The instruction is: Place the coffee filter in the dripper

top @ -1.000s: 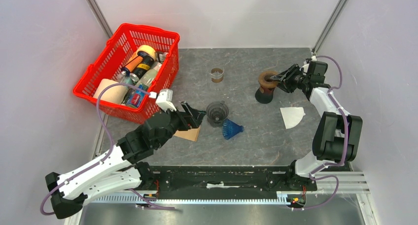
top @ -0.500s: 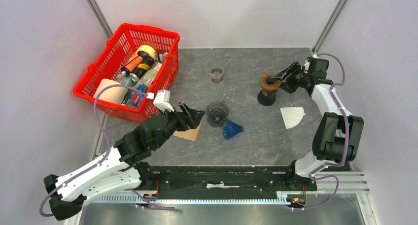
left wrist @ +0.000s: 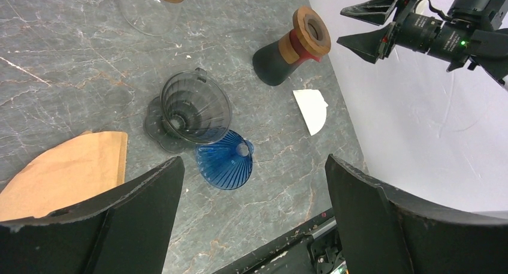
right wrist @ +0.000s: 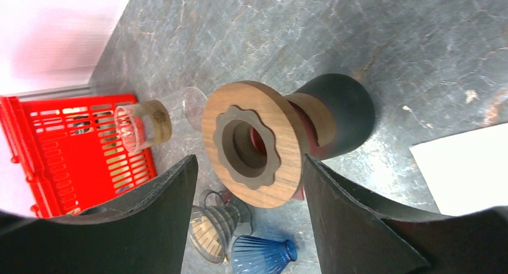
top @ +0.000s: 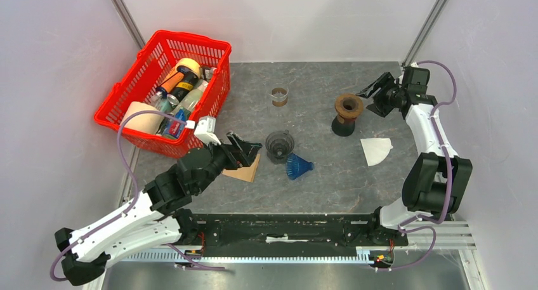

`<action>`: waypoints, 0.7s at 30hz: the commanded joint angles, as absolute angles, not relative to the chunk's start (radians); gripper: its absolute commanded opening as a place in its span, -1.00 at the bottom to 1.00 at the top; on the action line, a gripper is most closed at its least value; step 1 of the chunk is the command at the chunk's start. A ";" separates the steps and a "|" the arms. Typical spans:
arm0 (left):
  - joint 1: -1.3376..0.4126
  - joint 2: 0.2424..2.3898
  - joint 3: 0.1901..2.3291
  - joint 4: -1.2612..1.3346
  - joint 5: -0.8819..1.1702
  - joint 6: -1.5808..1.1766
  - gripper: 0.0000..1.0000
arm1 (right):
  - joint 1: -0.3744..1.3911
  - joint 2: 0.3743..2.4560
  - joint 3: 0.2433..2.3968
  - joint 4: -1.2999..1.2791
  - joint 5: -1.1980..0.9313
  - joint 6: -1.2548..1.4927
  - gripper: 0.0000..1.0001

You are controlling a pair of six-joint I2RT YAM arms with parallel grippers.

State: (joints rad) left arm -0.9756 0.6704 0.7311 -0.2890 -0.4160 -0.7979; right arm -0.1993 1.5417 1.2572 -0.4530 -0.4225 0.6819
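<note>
A white coffee filter (top: 375, 150) lies flat on the table at the right, also in the right wrist view (right wrist: 461, 169). A brown coffee filter (top: 241, 172) lies under my left gripper (top: 247, 147), which is open and empty. Just beyond it stand a smoky clear dripper (top: 280, 145) and a blue dripper (top: 298, 167) on its side. A black dripper with a wooden ring top (top: 346, 112) stands upright at the back right. My right gripper (top: 375, 94) hangs open just right of it, touching nothing; the wooden ring (right wrist: 287, 148) is just ahead of its jaws.
A red basket (top: 120, 122) full of bottles and rolls sits at the back left. A small glass with a wooden band (top: 279, 96) stands at the back centre. Walls close in the table on the left, right and back.
My right gripper has opened and drawn back to the right, off the wooden-topped dripper, which now stands alone. The left arm has barely shifted.
</note>
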 commanded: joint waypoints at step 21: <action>-0.979 0.612 0.764 -0.636 -0.672 -0.890 0.89 | -0.147 1.269 1.227 -0.523 -0.470 0.518 0.94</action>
State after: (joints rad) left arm -0.9768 0.6205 0.7300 -0.4728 -0.5266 -0.8108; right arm -0.1856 1.3327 1.2480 -0.5316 -0.4397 0.5652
